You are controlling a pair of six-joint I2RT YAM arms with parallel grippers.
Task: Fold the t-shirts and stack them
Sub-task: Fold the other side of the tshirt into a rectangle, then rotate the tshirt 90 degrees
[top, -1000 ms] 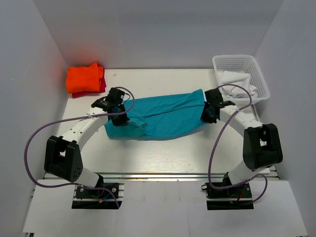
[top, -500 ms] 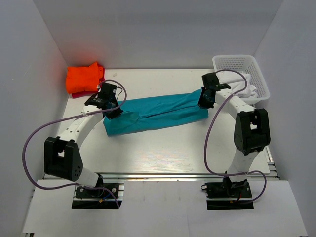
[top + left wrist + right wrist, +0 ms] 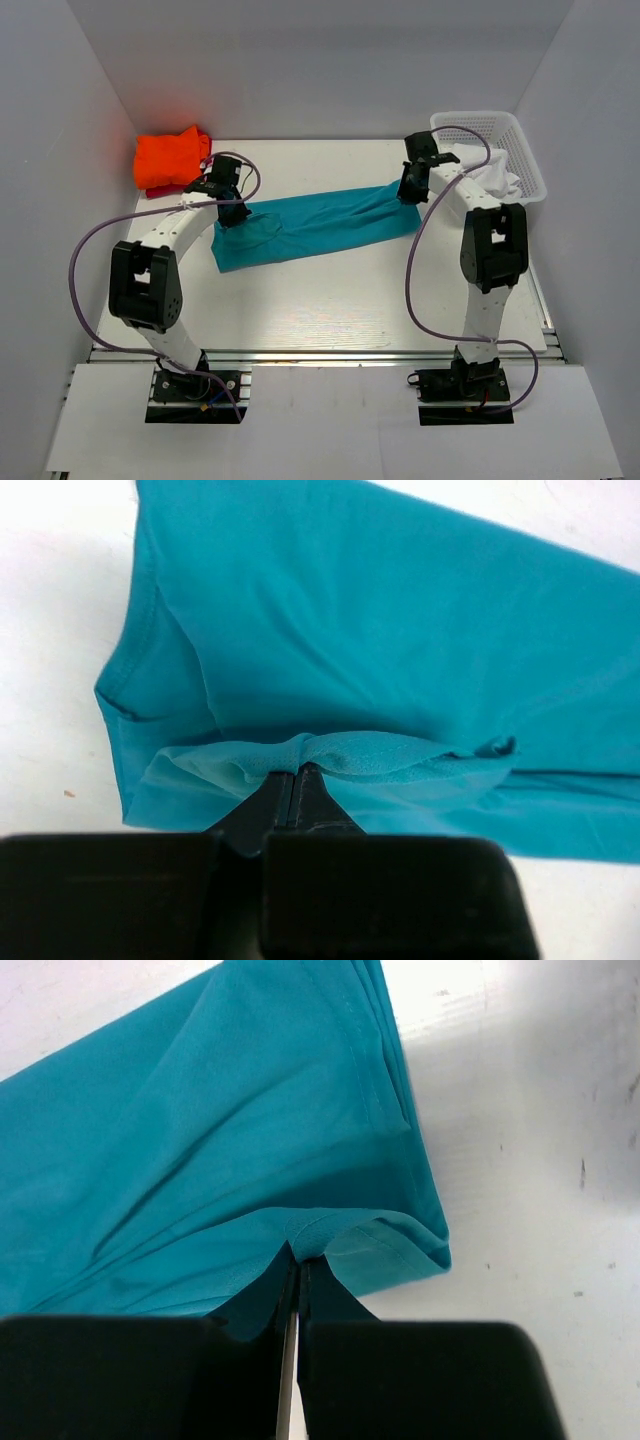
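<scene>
On the table (image 3: 330, 300) the teal t-shirt (image 3: 315, 228) lies as a long folded band. The left fingers (image 3: 285, 795) pinch its left end, the right fingers (image 3: 310, 1282) its right. Far left, the orange t-shirt (image 3: 170, 157) rests on the red t-shirt (image 3: 152, 190).

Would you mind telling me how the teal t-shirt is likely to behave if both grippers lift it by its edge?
Probably floppy: the teal t-shirt bunches into soft folds where the left gripper and right gripper pinch it. Likely light, as the pinched edge looks thin. It would probably sag between them.
</scene>
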